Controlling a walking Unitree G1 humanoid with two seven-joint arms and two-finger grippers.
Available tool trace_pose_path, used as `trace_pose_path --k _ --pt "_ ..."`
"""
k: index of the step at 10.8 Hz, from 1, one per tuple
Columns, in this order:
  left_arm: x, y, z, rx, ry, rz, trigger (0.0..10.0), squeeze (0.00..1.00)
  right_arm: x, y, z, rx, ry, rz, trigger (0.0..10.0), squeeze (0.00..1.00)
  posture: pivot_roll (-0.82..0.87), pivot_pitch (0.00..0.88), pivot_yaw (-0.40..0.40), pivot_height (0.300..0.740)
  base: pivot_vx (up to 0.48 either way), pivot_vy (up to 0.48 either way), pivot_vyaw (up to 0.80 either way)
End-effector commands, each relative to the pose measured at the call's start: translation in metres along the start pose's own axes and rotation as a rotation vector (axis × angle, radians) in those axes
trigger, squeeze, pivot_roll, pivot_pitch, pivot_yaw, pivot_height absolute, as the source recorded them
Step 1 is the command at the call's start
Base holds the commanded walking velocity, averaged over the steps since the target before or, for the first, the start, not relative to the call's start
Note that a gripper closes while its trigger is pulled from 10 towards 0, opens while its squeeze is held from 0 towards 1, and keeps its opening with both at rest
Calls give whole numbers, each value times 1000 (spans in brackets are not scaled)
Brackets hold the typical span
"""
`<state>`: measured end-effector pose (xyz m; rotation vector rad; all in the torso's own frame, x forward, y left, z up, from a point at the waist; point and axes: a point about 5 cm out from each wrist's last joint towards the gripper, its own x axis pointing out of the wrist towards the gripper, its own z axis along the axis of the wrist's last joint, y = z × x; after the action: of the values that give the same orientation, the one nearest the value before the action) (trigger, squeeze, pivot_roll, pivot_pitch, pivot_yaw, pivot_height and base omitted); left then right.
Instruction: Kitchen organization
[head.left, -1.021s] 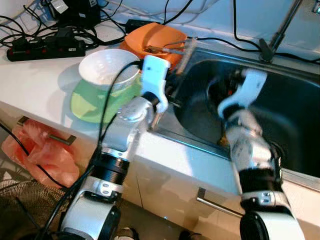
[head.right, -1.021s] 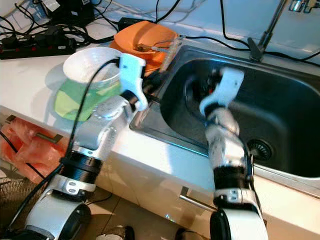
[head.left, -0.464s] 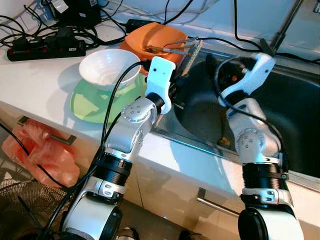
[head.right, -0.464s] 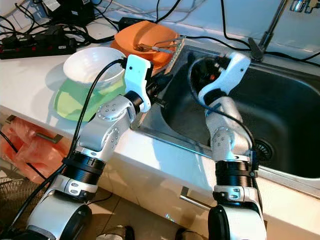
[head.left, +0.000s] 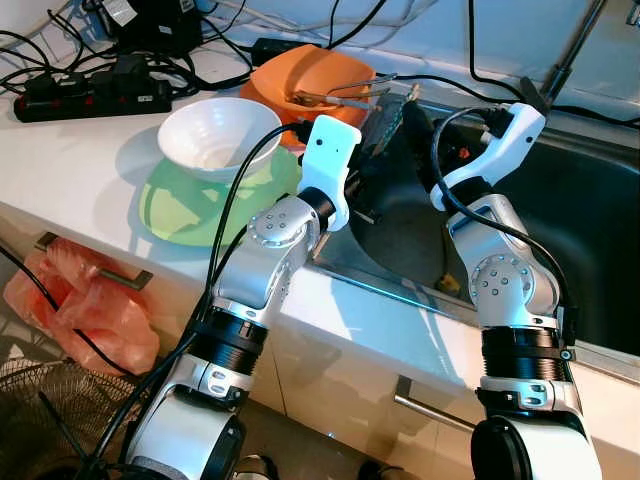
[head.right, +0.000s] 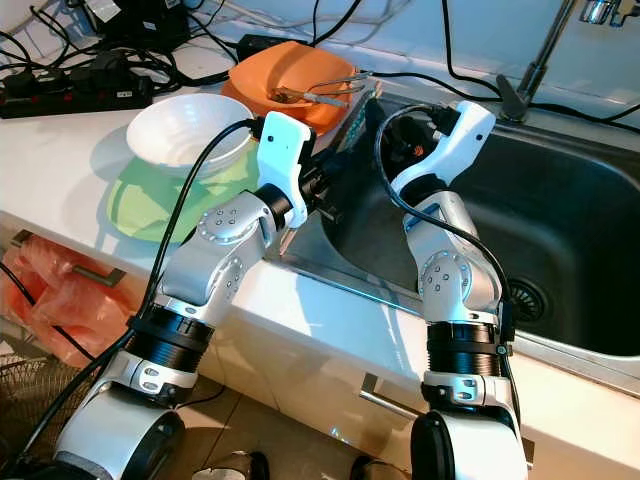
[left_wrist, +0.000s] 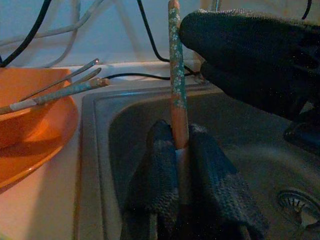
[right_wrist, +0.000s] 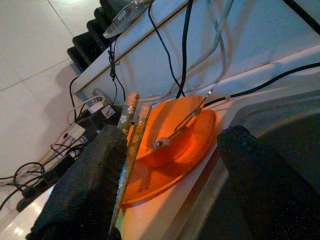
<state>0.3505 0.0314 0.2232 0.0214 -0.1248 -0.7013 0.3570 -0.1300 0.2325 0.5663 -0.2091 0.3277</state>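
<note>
Above sink (head.left: 590, 230), chopsticks (left_wrist: 176, 75) in left claw (left_wrist: 176, 150)

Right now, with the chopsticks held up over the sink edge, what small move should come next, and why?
Probably close the right gripper on the chopsticks. The left gripper already pinches their lower end upright, and the right jaws stand open around the upper part, one finger beside the sticks. The orange bowl with other utensils sits just beyond on the counter.

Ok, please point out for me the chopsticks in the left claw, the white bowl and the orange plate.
chopsticks (left_wrist: 176, 85): left wrist view, on the patterned shaft above the claw's fingers.
white bowl (head.left: 215, 135): left eye view, on its inner wall.
orange plate (head.left: 290, 78): left eye view, on its bare rim.
</note>
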Motion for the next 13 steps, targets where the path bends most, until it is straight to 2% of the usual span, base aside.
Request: trace_pose_path --k 1,5,6,10,11,12,13 --pt "-1 -6 -9 1 41 -30 10000 0 -2 3 2 4 -6 19 10000 0 32 106 14 740 0 0 0" --pt "-1 -11 -11 8 50 -60 10000 0 -2 9 1 53 -7 45 10000 0 29 100 14 740 0 0 0" --pt "-1 -11 -11 8 50 -60 10000 0 -2 11 3 99 -21 57 10000 0 29 98 14 740 0 0 0" --pt "-1 -12 -10 16 45 -69 10000 0 -3 12 -4 118 5 59 10000 0 37 100 12 740 0 0 0" --pt "0 -12 -10 17 45 -67 10000 0 -3 11 -6 122 12 56 549 0 38 101 12 740 0 0 0" --pt "0 -12 -10 18 43 -66 10000 0 -3 10 -7 123 15 49 0 0 38 101 12 740 0 0 0" --pt "0 -12 -9 18 41 -67 10000 0 -3 9 -7 124 15 48 0 0 38 101 11 740 0 0 0"
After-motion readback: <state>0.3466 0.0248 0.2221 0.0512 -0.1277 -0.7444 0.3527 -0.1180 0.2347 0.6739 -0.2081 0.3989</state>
